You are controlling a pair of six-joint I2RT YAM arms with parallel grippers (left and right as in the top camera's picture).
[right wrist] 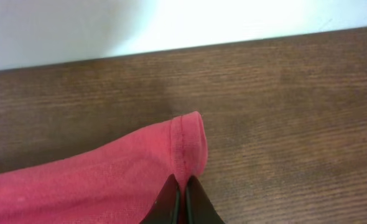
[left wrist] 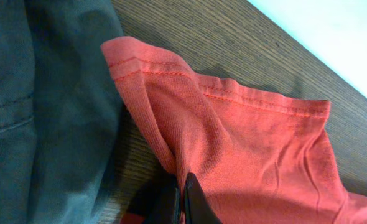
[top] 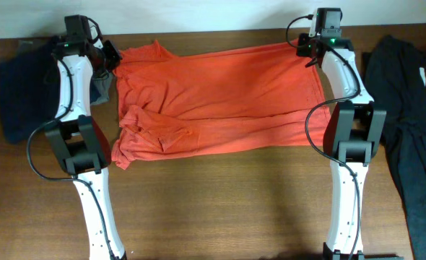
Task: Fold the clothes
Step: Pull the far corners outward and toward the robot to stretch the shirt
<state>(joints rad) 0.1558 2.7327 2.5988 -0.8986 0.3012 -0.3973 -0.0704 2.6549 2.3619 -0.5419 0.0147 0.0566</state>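
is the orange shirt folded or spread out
Mostly spread: the orange T-shirt lies flat on the table, bunched at one end, left gripper and right gripper pinching far corners.

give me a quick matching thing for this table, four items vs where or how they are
Things:
1. orange T-shirt
2. grey garment
3. black garment
4. right claw

Places or states:
a. lying at the far right side of the table
b. shut on a hemmed corner of the shirt
c. spread across the middle
d. bunched against the shirt's left edge

Pairs: 1-c, 2-d, 3-a, 4-b
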